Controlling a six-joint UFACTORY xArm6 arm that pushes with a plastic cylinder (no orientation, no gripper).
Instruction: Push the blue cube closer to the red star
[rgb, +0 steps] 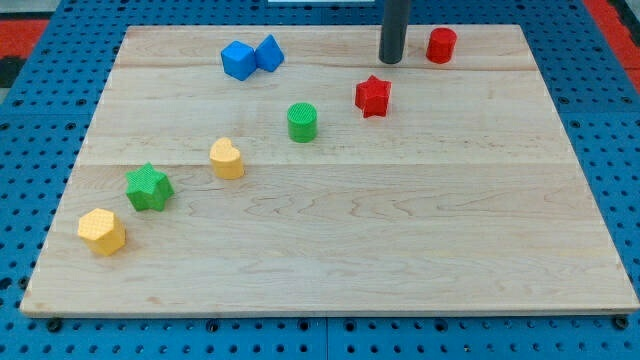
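Note:
The blue cube (238, 60) sits near the view's top, left of centre, touching a second blue block (269, 52) on its right. The red star (372, 96) lies to the right of them, a little lower. My tip (390, 59) is at the end of the dark rod near the view's top, just above and slightly right of the red star, far to the right of the blue cube and touching no block.
A red cylinder (441, 45) stands right of my tip. A green cylinder (302, 122) lies between cube and star, lower. A yellow heart (227, 159), green star (149, 187) and yellow hexagon (102, 232) trail to the lower left. The wooden board (400, 240) ends in blue pegboard.

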